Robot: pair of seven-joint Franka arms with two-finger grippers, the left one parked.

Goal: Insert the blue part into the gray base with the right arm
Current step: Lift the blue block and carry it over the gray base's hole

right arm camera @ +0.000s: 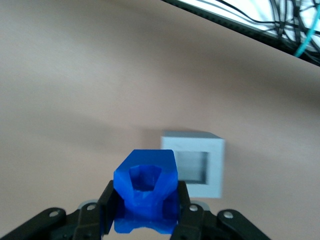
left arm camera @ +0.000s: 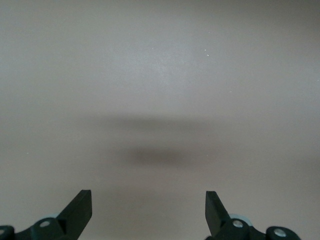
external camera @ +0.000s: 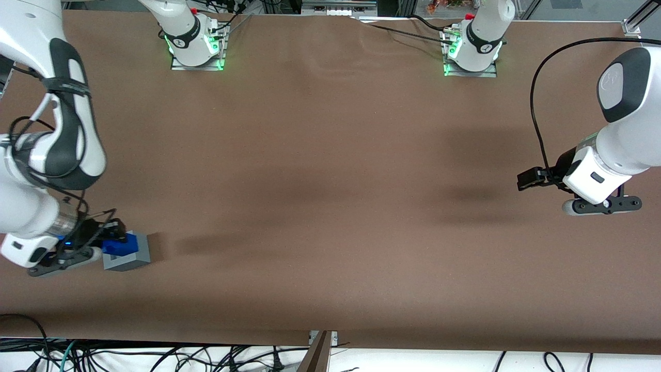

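We see our hand (right arm camera: 145, 212) squeezing the blue part (right arm camera: 146, 197), well above the gray base (right arm camera: 197, 162) on the brown worktop (external camera: 330, 206).

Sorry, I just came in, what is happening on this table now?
The right arm holds the blue part in its tool, shut on the part. It is well above the gray base, which sits on the brown table at the working arm's end. The part is not yet in the base's square hole.

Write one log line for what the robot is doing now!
pincer: shut on blue part | above gray base | hole empty | not yet inserted
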